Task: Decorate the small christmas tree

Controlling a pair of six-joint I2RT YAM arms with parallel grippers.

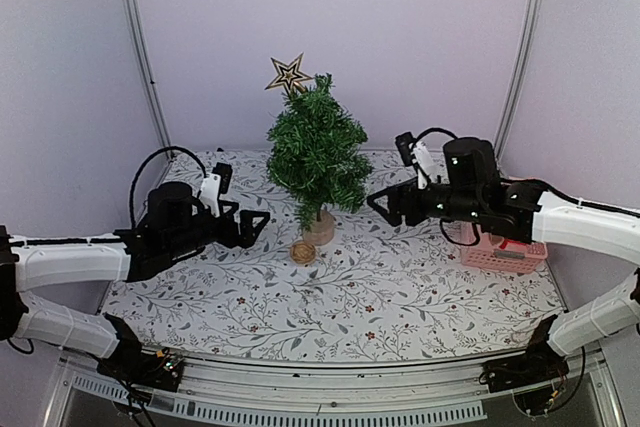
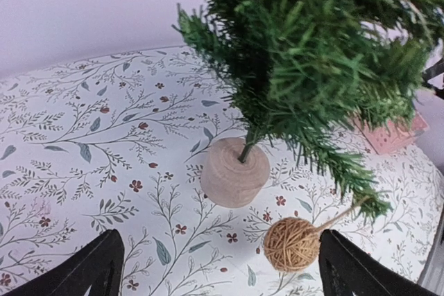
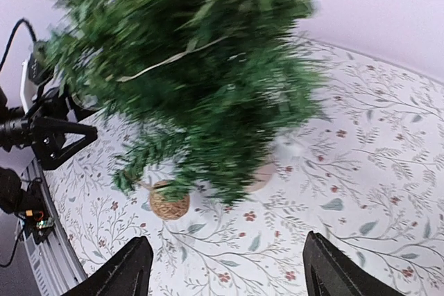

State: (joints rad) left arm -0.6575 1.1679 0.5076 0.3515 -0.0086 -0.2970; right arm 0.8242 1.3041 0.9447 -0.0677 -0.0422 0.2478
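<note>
Item 1, tree [image 1: 318, 157]: I log it standing upright at the middle of the table [image 1: 420, 297], toward the far edge. Its round wooden base [image 1: 322, 230] rests flat on the flowered cloth. The dark green branches are bushy and hide most of the trunk.

Item 2, star [image 1: 288, 74]: gold-edged, at the tree's top, tilted and sitting left of the tip.

Item 3, twine ball [image 1: 303, 251]: it lies on the cloth just beside the base, on its near left. In the left wrist view I see a strand run from the ball up to a low branch. In the right wrist view a pale strand crosses the foliage higher up.

Item 4, basket [image 1: 500, 250]: pink, at the right side of the table, partly hidden behind the right arm. I cannot tell its contents.

Item 5, left gripper [image 1: 258, 227]: it hovers well above the cloth, left of the tree, pointing toward the base. Its fingers [image 2: 97, 268] are spread wide with nothing between them, and they touch neither ball nor base.

Item 6, right gripper [image 1: 378, 205]: it hovers right of the tree at the level of the low branches, pointing at them. Its fingers [image 3: 132, 272] are spread and hold nothing. The tree looks blurred in this wrist view.
</note>
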